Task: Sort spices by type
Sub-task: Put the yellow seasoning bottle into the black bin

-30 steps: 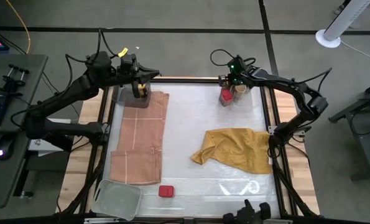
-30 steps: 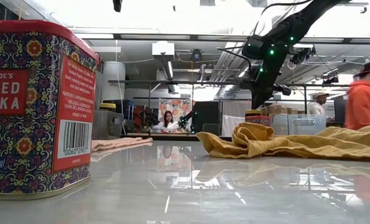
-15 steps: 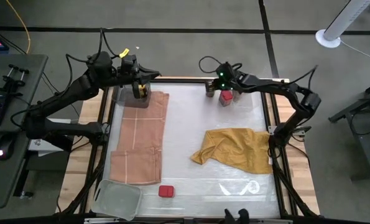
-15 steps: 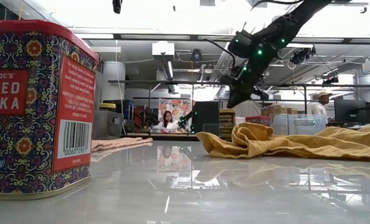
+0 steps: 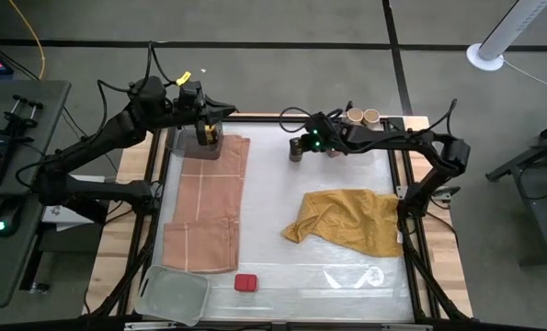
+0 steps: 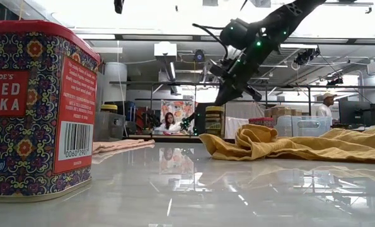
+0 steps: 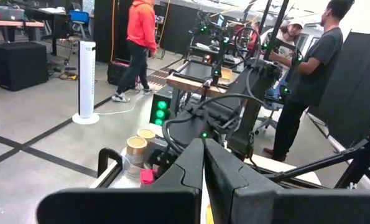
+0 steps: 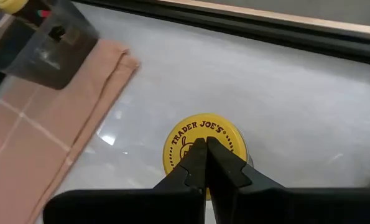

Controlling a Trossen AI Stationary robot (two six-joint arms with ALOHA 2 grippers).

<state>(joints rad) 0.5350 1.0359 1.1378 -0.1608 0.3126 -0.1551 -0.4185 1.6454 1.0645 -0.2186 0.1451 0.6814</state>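
red tin point(image 6: 39, 107), low view: front reads "…OKED …RIKA", above it "…ER JOE'S", "75g)" at its base; barcode with digits on its side panel. Yellow jar cap point(image 8: 200, 149), right wrist view: "TRADER JOE'S".

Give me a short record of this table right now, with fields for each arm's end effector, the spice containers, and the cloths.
right end effector: shut, above the yellow-capped glass spice jar at the table's far middle
left end effector: shut, at the far left corner
tan-topped cylindrical jars: two, far right edge
flat red square tin: near edge, beside the clear grey plastic tray
cloths: mustard-yellow cloth right, pink checked cloth left
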